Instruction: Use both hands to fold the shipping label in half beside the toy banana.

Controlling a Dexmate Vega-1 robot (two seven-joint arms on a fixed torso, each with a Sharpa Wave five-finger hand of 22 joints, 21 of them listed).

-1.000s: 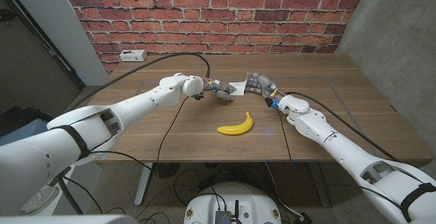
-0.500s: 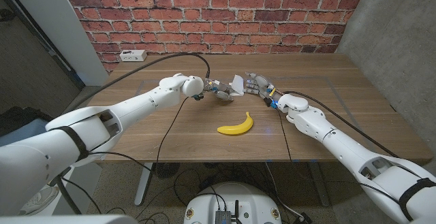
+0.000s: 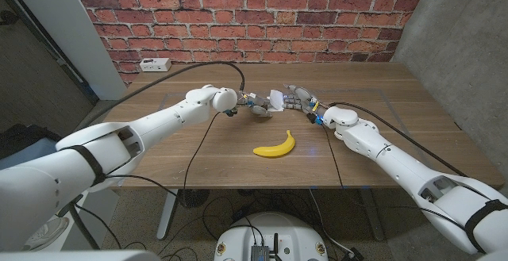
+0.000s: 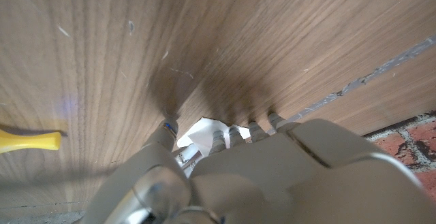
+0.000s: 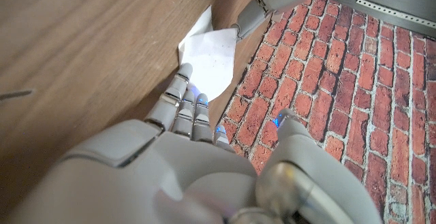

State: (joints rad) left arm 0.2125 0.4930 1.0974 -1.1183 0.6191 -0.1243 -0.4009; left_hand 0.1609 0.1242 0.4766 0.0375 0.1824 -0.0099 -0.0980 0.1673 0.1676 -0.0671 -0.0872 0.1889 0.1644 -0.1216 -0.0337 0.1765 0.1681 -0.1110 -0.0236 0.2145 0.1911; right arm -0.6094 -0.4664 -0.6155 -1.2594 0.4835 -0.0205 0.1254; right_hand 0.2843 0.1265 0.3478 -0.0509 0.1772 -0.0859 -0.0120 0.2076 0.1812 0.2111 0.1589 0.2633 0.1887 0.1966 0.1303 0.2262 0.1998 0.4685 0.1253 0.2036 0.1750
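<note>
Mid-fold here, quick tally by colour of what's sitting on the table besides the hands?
White: 2, the shipping label held between the left hand and right hand, and a small white box at the far left edge.
Yellow: 1, the toy banana.
Total: 3.

No readable text in any view

Shipping label (image 5: 208, 59) shows a blank white face, any print too faint to make out; toy banana (image 3: 275, 144) carries no visible marking; white box (image 3: 152, 65) at the table's far edge by the brick wall is too small to read; arm shells bear no legible brand or number
</note>
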